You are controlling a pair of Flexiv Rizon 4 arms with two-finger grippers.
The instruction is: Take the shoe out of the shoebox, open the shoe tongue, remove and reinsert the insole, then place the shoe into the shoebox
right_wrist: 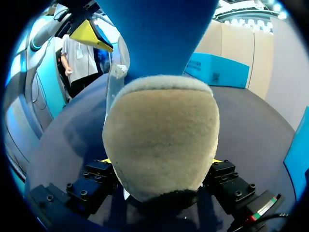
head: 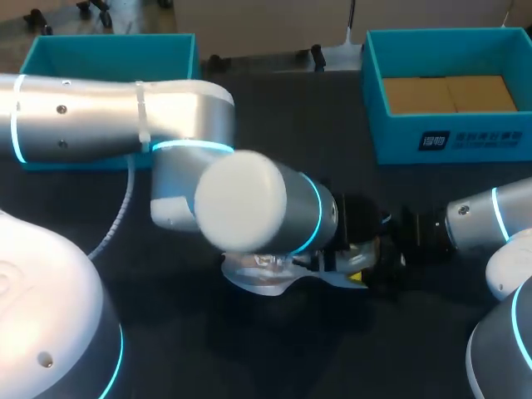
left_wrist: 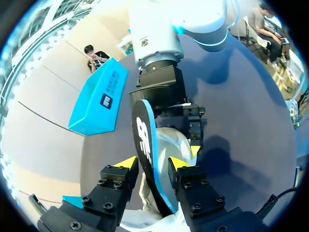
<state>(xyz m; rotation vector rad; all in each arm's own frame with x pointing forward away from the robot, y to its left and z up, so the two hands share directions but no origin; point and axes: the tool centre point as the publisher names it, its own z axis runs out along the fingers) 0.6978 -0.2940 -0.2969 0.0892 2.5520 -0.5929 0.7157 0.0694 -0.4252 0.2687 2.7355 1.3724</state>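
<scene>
Shoe [head: 259,279] lies left-to-right, end in right jaws; insole [left_wrist: 145,145] upright in left jaws.

Bench [head: 249,349]: dark and flat. I see it run from the near side to the far side.
Brown card [head: 449,93]: lies flat inside the blue box [head: 399,137] at the bench's far right.

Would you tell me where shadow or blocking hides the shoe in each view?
Head view: the left arm covers most of the shoe. Left wrist view: the insole blocks part of it. Right wrist view: well lit, filling the middle.
</scene>
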